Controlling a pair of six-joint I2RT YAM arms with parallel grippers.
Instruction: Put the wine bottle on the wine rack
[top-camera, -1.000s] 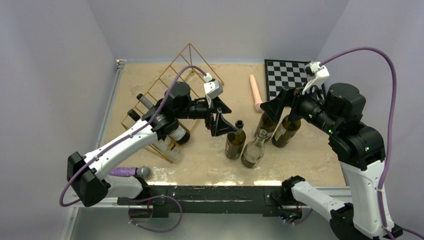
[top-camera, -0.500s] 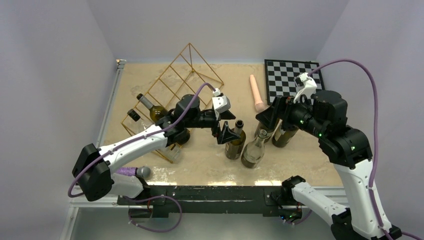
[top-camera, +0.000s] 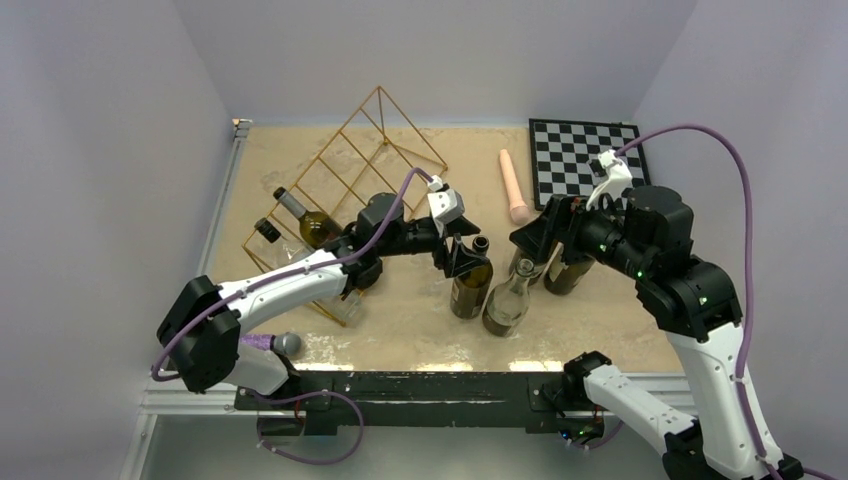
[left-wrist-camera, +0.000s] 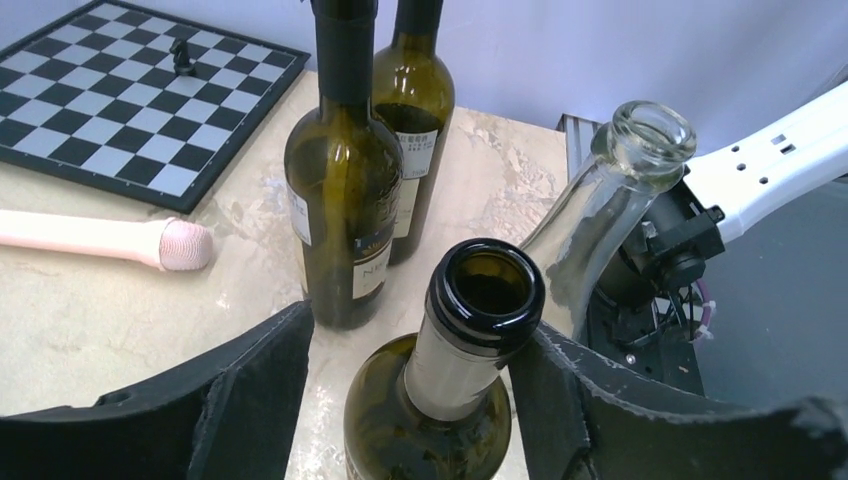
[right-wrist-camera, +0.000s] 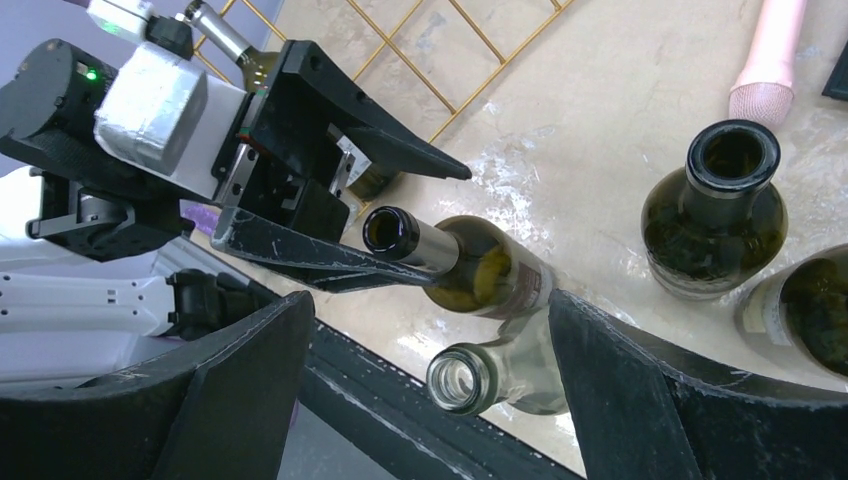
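Your left hand (top-camera: 460, 258) has narrowed around the wine bottle (left-wrist-camera: 445, 390), fingers apart beside its neck; right hand (right-wrist-camera: 425, 300) gapes wide; bottle base cropped.

Lower body of wine bottle (left-wrist-camera: 450, 370) below the bottom edge
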